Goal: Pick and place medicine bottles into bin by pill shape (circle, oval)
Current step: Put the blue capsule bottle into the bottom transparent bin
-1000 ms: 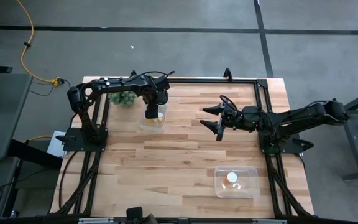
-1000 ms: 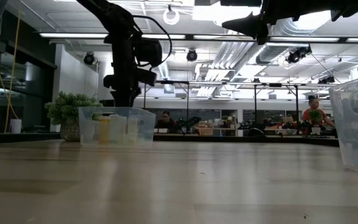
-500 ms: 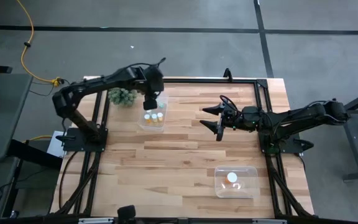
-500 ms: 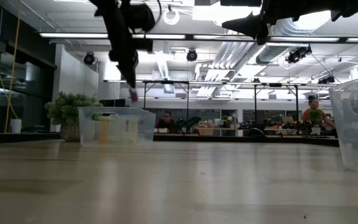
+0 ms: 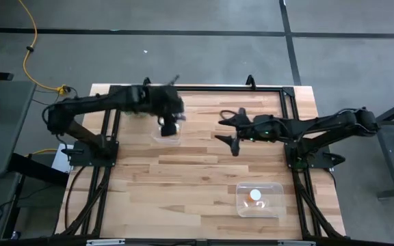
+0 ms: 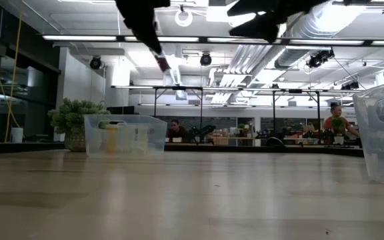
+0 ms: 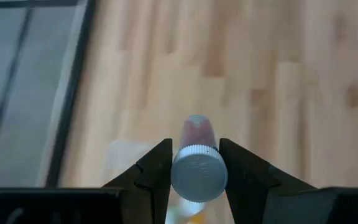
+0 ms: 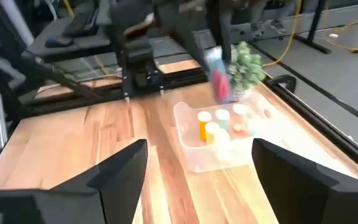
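Near front-right corner of the table [image 5: 204, 178]: clear bin [image 5: 260, 199], one white-capped bottle [image 5: 255, 195] inside. Mid-table, right gripper [image 5: 228, 132] hovers with fingers spread wide, nothing between them. Farther back, left gripper [image 7: 194, 163] raised above the second clear bin [image 8: 213, 146], fingers clamped on a reddish bottle [image 7: 196, 159] with a white ribbed cap, held clear of the wood. That bin holds several bottles [image 8: 219, 127], yellow-orange and white among them. Green spiky plant [image 8: 246, 62] sits just beyond it, at the far edge.
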Motion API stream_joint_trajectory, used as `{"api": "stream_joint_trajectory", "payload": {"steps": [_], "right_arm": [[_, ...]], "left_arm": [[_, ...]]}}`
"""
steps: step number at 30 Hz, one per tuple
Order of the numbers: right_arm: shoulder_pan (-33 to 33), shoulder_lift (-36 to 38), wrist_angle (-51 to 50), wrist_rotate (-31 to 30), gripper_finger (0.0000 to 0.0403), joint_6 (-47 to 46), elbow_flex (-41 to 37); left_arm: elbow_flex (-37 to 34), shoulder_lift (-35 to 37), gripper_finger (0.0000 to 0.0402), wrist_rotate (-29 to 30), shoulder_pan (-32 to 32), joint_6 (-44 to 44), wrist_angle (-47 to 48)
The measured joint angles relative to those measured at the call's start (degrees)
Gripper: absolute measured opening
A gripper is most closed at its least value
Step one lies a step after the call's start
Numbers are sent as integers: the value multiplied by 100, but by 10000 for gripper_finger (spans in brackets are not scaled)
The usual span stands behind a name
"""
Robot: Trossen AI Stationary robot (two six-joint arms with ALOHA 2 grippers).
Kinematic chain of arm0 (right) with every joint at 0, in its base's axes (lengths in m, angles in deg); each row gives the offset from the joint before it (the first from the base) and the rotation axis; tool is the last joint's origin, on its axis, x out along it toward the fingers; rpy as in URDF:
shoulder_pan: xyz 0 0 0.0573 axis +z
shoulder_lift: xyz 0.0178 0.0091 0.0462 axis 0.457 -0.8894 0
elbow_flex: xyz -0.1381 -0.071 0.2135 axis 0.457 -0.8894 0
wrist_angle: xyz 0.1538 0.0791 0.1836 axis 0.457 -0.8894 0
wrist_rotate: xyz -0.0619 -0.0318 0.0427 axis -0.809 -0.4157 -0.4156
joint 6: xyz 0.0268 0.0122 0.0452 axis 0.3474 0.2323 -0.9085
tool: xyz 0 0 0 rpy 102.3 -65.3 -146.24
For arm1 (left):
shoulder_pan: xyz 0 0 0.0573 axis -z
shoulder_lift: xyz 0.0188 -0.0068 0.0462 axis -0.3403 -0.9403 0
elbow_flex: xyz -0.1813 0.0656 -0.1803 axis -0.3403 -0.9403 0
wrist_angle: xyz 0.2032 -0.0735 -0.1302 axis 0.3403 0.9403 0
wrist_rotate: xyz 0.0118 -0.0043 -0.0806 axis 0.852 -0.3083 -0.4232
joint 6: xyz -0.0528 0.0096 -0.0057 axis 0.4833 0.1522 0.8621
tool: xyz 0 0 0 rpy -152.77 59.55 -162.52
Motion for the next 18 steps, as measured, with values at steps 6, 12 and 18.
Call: {"api": "stream_joint_trajectory", "payload": {"steps": [6, 12, 18], "right_arm": [[-2, -815, -132, 397, 281, 327, 677], [-2, -1588, -242, 734, 281, 413, 1012], [-2, -2084, -185, 1044, 281, 372, 1171]], "left_arm": [[-2, -410, 113, -98, 807, 240, -362], [-4, -568, 113, -266, 1201, 493, -691], [-4, -565, 113, -424, 1314, 794, -922]]}}
